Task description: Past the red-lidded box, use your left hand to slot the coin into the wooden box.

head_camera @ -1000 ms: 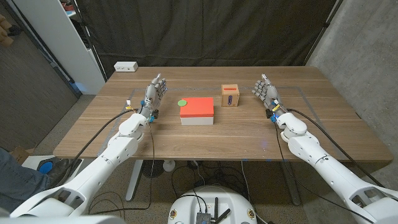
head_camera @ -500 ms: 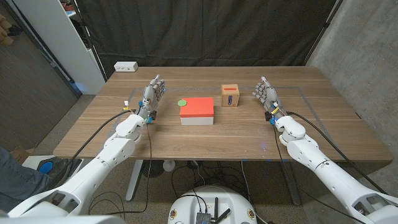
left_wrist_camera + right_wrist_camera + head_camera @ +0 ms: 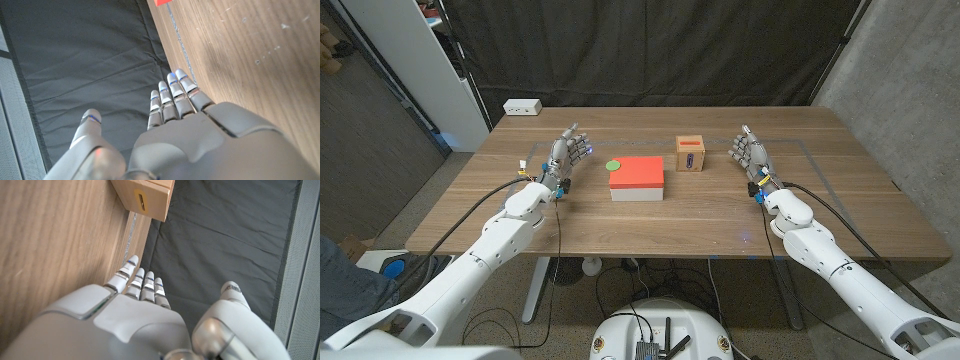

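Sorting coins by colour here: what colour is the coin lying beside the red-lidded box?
Green; the coin shows best in the head view.

The left robot hand (image 3: 567,156) has edged a touch to the right across the table (image 3: 520,215), nearer the green coin (image 3: 613,165), with its fingers now curled in a bit more than a second ago. Its forearm has swung slightly outward. The right robot hand (image 3: 750,155) has drifted slightly to the right too, a little further from the wooden box (image 3: 690,155), fingers upright and spread.
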{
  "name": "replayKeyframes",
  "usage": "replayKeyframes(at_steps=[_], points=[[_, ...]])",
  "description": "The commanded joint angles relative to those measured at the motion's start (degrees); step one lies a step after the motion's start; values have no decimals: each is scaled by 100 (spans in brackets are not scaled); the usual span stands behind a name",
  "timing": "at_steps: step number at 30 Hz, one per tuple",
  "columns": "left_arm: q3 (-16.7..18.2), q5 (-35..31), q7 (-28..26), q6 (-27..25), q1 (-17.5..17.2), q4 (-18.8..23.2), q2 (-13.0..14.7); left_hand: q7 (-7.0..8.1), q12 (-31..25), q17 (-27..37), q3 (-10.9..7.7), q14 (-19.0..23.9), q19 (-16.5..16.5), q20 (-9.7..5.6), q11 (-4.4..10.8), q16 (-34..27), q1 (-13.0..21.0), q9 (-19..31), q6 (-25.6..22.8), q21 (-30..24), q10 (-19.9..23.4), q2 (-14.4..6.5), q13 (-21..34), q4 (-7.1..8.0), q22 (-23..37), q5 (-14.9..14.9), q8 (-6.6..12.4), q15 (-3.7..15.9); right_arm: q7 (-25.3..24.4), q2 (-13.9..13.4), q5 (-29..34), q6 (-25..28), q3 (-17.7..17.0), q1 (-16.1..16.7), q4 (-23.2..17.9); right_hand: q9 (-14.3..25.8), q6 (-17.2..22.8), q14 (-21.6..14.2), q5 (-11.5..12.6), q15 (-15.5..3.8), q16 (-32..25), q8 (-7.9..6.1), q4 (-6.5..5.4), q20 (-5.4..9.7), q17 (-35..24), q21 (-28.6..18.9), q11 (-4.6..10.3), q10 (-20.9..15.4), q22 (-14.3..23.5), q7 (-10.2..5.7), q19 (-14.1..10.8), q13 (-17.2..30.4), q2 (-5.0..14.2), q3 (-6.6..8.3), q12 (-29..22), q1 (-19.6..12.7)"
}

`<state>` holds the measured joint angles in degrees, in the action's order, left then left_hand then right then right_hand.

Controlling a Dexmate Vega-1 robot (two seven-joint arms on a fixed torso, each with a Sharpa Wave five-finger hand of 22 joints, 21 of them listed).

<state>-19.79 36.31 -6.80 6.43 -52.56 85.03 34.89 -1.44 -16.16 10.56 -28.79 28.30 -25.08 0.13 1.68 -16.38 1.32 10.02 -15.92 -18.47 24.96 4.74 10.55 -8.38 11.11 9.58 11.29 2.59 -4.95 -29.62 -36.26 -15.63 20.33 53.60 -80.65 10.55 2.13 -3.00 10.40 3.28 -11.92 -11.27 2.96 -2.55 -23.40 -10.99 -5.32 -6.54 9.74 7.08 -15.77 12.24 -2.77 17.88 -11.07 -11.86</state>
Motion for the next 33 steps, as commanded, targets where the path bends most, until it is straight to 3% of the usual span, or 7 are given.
replayKeyframes(at_steps=[1, 6, 9, 12, 18, 24, 33], points=[[86, -16, -547, -720, -174, 595, 254, 6, -134, 22, -48, 1146, -967, 86, -116, -210, -7, 23, -179, -399, 1056, -49, 35, 24, 85, 30, 4, 174, -10, 24, 67, -237, -24, 50, 22, 5, 55, -4, 28, 39, -60, -25, 17, -19, -13, -42, 7, -77, 28, 94, -68, -2, 61, 38, -53, 4], [123, -57, -760, -873, -232, 757, 303, -86, -333, 11, -45, 2146, -1718, -32, 40, -385, -30, 25, -622, -725, 2300, -1, 38, 35, 111, 24, 75, 344, -30, 0, 119, -318, -41, 93, -39, 5, 82, -45, 25, 48, -76, -31, 29, -26, -7, -50, 13, -113, 28, 90, -95, -14, 78, 40, -63, -1], [149, -74, -845, -857, -267, 800, 287, -163, -413, 10, -48, 2933, -2061, -214, 102, -537, -52, 26, -835, -990, 3048, -1, 48, 64, 257, 23, 69, 544, -75, -27, 186, -331, -41, 108, -76, 5, 92, -49, 24, 45, -77, -34, 33, -27, -5, -52, 14, -120, 28, 89, -102, -18, 83, 41, -64, -3], [203, 4, -836, -740, -310, 769, 211, -313, -672, 120, -79, 3962, -2566, -522, 195, -870, -35, 29, -1181, -1467, 4290, -41, 114, 85, 547, 30, 89, 780, -106, 32, 160, -415, -65, 139, -71, 5, 108, -69, 22, 47, -84, -37, 42, -32, -1, -54, 15, -143, 28, 85, -110, -25, 91, 41, -70, -6], [249, 15, -956, -892, -380, 878, 284, -338, -1104, 348, -177, 5032, -3392, -899, 471, -1392, -17, 30, -1665, -2124, 5357, -116, 443, 84, 864, 34, 104, 968, -191, 31, 200, -496, -91, 261, -212, 5, 184, -136, 17, 49, -107, -56, 65, -35, 10, -70, 18, -206, 28, 62, -170, -43, 111, 42, -84, -15], [260, -37, -1062, -1051, -457, 1028, 398, -342, -2326, 1019, -343, 5299, -3867, -1214, 744, -2647, -20, 28, -2002, -2855, 5735, -143, 774, 50, 1612, 28, 17, 987, -303, -16, 247, -494, -125, 402, -416, 5, 211, -146, 14, 47, -109, -59, 79, -49, 16, -77, 7, -230, 28, 46, -200, -51, 122, 42, -87, -21], [422, 197, -1489, -1687, -701, 1544, 518, -126, -4239, 1735, -936, 5329, -4503, -1250, 897, -4694, 371, 33, -2456, -3904, 5743, -54, 993, -174, 3092, 68, 4, 976, -627, 65, 375, -618, -187, 613, -611, 6, 312, -158, 7, 42, -108, -82, 112, -61, 29, -64, -30, -357, 29, 42, -192, -67, 153, 48, -120, -38]])
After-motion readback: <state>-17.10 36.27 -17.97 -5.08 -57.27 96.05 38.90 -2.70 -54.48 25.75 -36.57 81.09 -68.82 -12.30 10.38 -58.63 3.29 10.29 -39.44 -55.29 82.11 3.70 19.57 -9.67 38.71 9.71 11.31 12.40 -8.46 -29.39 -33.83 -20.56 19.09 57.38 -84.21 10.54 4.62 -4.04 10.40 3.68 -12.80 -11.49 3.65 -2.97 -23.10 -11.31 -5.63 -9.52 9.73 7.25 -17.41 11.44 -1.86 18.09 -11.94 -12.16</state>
